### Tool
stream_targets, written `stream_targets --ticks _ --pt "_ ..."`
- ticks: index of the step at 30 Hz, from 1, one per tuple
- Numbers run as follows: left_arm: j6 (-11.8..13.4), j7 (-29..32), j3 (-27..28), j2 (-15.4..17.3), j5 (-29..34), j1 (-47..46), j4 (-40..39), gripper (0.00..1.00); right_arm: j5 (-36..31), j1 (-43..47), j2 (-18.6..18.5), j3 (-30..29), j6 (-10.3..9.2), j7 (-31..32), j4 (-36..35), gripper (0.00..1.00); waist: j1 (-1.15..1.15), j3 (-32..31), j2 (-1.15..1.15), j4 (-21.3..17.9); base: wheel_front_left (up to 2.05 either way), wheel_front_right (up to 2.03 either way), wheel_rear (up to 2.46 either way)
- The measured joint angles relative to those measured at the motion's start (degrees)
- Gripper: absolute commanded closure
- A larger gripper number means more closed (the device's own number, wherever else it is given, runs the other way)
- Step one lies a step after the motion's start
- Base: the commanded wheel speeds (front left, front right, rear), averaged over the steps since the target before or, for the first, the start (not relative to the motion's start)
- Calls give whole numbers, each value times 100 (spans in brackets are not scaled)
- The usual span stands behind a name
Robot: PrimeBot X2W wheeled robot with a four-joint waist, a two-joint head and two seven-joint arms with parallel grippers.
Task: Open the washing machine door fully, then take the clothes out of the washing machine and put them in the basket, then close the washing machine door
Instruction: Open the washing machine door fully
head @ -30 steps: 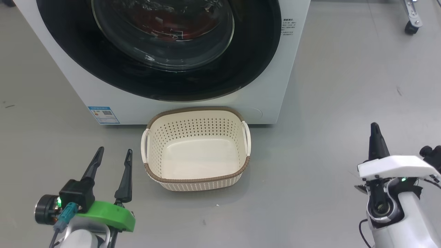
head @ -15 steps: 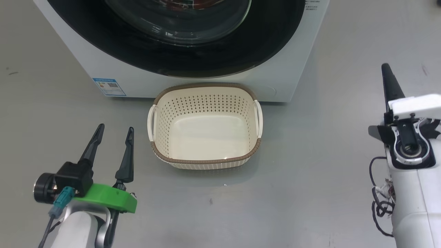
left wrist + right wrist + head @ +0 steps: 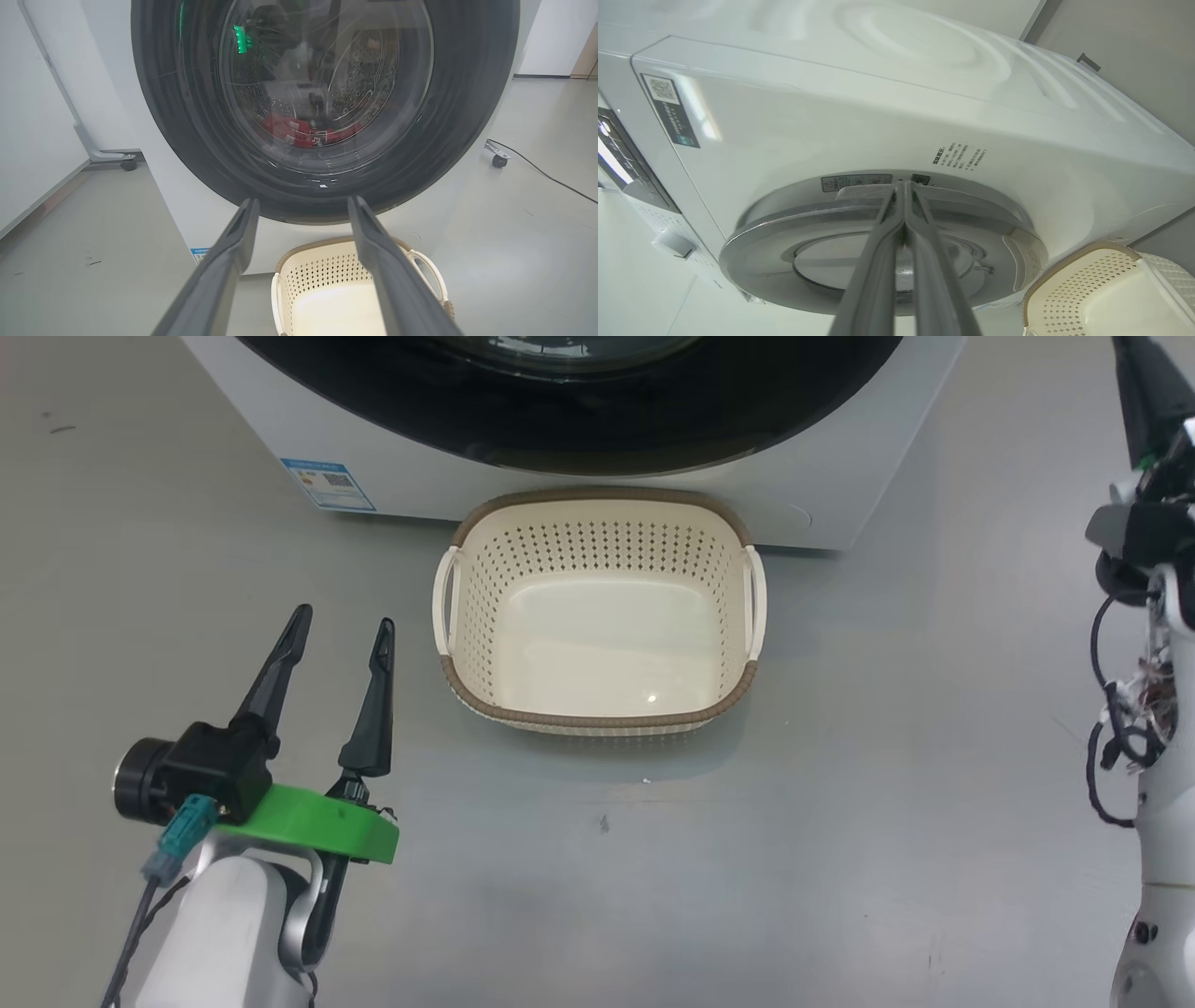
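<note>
Washing machine [image 3: 868, 457]: door [image 3: 187, 116] shut. Basket [image 3: 597, 721] on the floor just in front. Red clothes [image 3: 299, 133] lie in the drum behind the glass. Left gripper [image 3: 343, 619] spread wide, holding nothing. Right gripper [image 3: 902, 185] clenched, empty, tips by the door's rim.

No print is legible on the labels [image 3: 328, 485] of the washing machine [image 3: 840, 495].

Holds the black, long-fingered left gripper [image 3: 343, 619], green-mounted on a pale forearm, low and forward, fingers spread wide; holds the matching dark right gripper [image 3: 904, 185] high, fingers pressed together.
</note>
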Motion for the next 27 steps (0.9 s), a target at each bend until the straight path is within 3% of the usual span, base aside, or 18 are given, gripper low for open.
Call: stream_targets --ticks 18,27 --pt "-175 0 -62 -151 154 -355 -21 0 92 -1495 -626 299 -448 988 304 100 0 642 0 518 0 0 0" --pt "-245 0 -140 -201 263 -416 -4 0 94 -1930 -719 374 -606 1293 660 100 0 803 0 705 0 0 0"
